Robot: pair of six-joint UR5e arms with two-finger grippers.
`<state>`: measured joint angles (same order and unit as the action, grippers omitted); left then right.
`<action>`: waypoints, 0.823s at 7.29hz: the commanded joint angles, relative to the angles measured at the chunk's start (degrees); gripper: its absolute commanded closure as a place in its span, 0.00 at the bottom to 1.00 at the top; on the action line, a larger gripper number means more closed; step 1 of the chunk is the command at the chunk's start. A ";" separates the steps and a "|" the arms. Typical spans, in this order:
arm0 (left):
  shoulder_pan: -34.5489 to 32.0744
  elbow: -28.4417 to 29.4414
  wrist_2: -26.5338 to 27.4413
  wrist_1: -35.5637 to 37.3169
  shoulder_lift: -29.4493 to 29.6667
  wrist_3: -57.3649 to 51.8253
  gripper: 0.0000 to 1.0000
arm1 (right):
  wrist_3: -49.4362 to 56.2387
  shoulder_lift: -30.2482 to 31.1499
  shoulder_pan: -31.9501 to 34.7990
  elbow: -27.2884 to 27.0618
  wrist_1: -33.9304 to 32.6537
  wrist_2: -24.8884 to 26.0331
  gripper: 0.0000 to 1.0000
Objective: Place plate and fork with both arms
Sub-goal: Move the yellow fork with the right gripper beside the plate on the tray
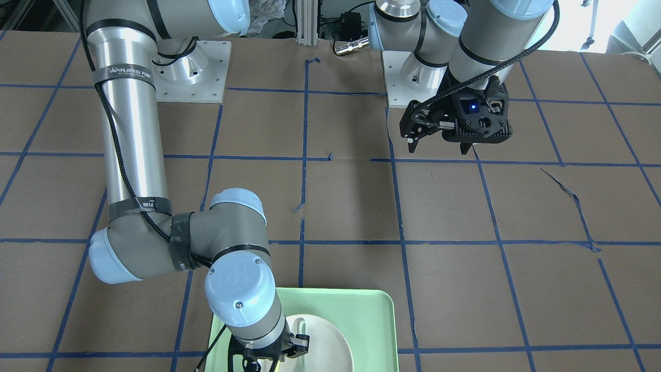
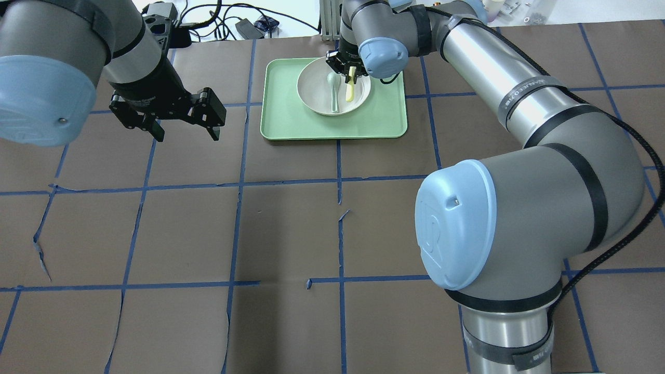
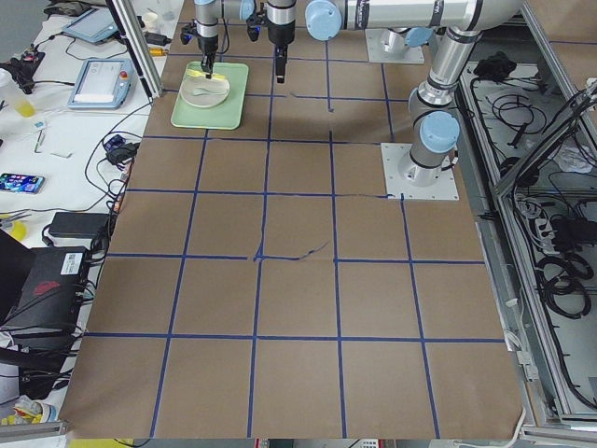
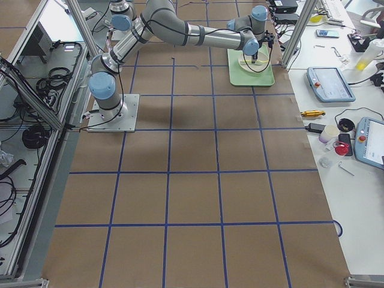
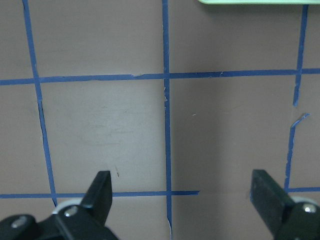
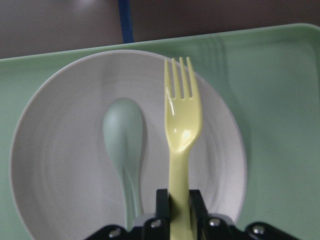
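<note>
**A:** Status on the plate/fork run?

**B:** Early, I'd say. Right gripper (image 6: 179, 202) is closed tight on the handle end of the fork (image 6: 181, 120), tines pointing away from the wrist over the plate (image 6: 60, 165). The fork is clear of the plate surface.

**A:** Plate itself?

**B:** Sitting in the green tray (image 2: 384, 114) at the far side of the table (image 2: 291, 234), with a grey-green spoon (image 6: 123, 135) lying in it just beside the fork. Nobody has hold of it.

**A:** Left arm?

**B:** Left gripper (image 5: 182, 195) is spread wide w/ nothing between the fingers, hanging above bare table near the tray's edge on the robot's left.

**A:** So done vs. left?

**B:** Done: fork grasp, approx. Left, by my read: carry the fork out, pick up the plate, set both down. Spoon in the plate may slide when the plate gets lifted.
</note>
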<state>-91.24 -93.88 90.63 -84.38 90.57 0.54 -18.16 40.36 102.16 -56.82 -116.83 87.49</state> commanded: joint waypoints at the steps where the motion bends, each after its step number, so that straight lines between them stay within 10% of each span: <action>1: 0.01 -0.08 -0.11 0.00 0.14 0.07 0.00 | 4.86 4.79 -4.67 -8.09 -0.41 -1.08 0.94; 6: 0.01 -0.08 0.07 -0.08 0.14 0.08 0.00 | 10.24 3.33 -6.36 -12.00 -7.52 -4.08 0.98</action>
<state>-91.23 -93.94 90.69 -84.39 90.67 0.61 -8.51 44.61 95.85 -68.71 -122.47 83.70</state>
